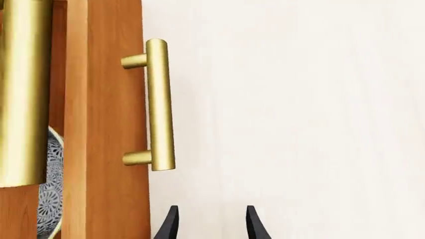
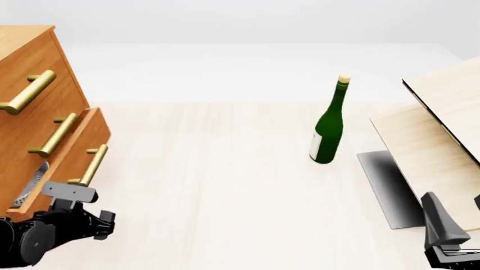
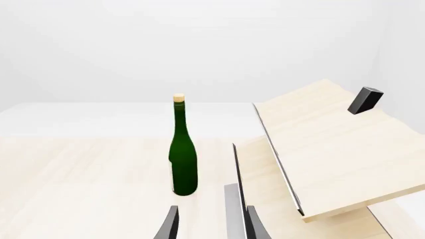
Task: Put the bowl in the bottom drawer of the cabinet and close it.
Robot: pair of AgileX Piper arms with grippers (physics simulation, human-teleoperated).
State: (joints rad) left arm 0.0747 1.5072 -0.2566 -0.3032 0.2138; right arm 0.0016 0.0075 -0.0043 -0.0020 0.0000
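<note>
Pale wood table (image 2: 225, 169): cabinet (image 2: 30, 84), green bottle (image 2: 327, 129), tilted boards (image 2: 442, 124) on top.

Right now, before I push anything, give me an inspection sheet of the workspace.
Surface: pale wood table, bare in the middle.
Job's things: bowl lies inside the bottom drawer, which stands pulled out of the cabinet.
Clutter: green wine bottle upright; tilted pale boards at right.
Grippers: left gripper open, empty, near the drawer handle; right gripper open, empty.
Cables: nothing seen.
Surroundings: plain white backdrop.
</note>
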